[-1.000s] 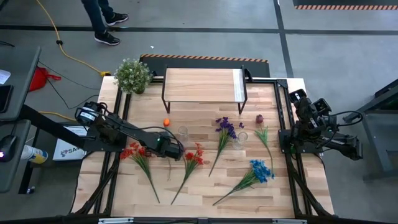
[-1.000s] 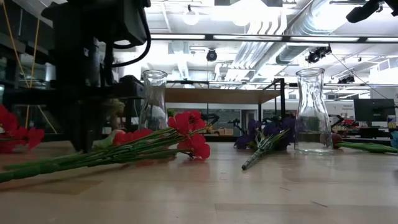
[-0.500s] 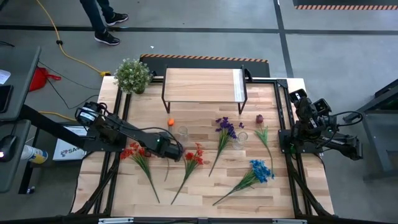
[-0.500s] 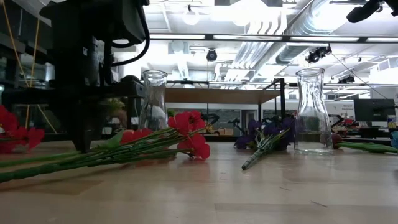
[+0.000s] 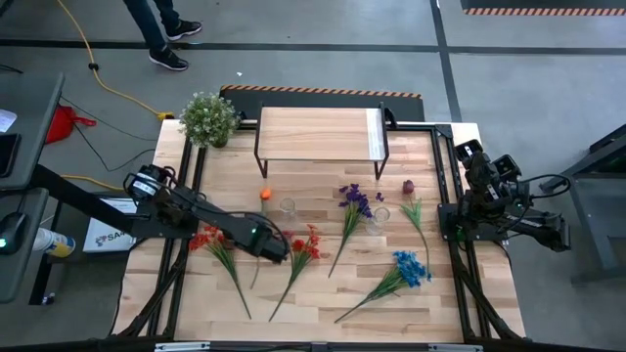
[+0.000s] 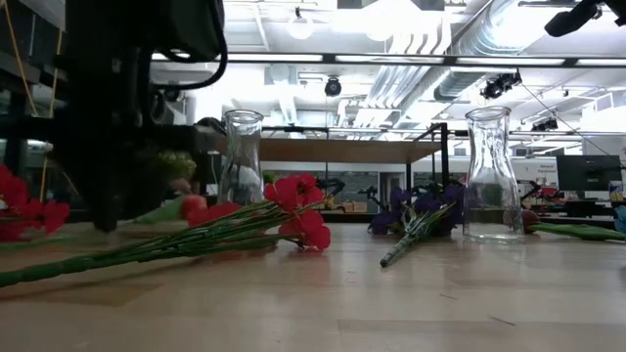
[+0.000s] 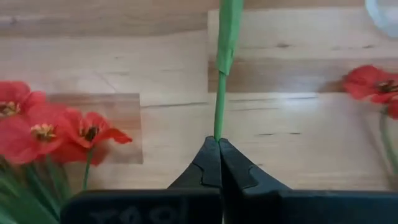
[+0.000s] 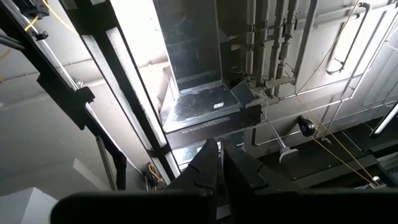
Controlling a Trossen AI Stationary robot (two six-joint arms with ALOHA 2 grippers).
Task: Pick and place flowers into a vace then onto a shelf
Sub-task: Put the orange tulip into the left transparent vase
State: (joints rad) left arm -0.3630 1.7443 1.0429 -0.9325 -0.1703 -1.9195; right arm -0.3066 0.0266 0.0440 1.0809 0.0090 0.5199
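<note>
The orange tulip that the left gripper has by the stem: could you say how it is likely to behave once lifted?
The left gripper is shut on the thin green stem around its middle, so the orange tulip will probably droop, its head some way from the grip. It looks light, unlikely to slip. It may swing toward the glass vase.

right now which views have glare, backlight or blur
Low view: bright ceiling lights backlight the left arm's dark bulk, and the near table is soft. Left wrist view: the green stem blurs near the lens. High view: even light, faint shadows.
</note>
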